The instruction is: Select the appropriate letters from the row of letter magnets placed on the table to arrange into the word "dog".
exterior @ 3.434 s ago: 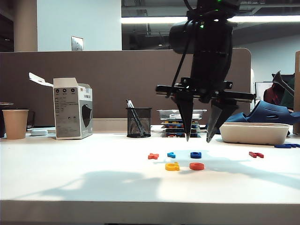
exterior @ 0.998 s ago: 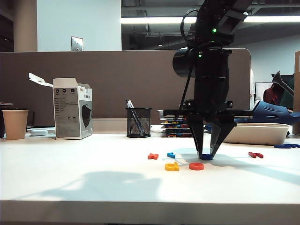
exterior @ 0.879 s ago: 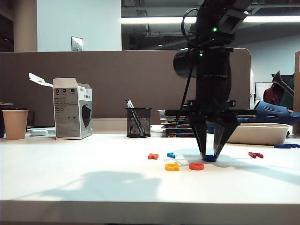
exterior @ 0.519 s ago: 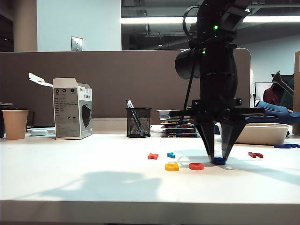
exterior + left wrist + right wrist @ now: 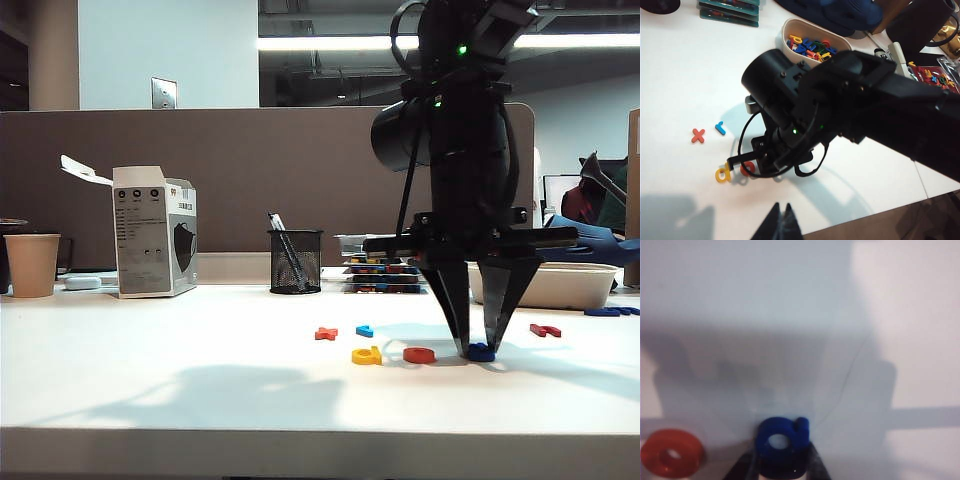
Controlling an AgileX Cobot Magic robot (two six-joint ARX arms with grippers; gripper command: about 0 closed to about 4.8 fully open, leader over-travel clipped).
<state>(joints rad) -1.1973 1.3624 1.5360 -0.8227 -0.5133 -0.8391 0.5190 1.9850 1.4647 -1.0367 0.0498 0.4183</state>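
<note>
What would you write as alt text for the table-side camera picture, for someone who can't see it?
A black robot arm's right gripper points down, its two fingers closed on a dark blue letter magnet at the white table. Beside it lie an orange-red ring and a yellow letter.

Right tool (image 5: 782, 467) fingertips in view; left tool (image 5: 781, 226) not

matt white table (image 5: 150, 380); seemingly glossy plastic blue letter (image 5: 781, 438)

Right gripper (image 5: 481, 350) points straight down, jaws partly closed; left gripper (image 5: 781, 220) hangs raised, jaws together.
</note>
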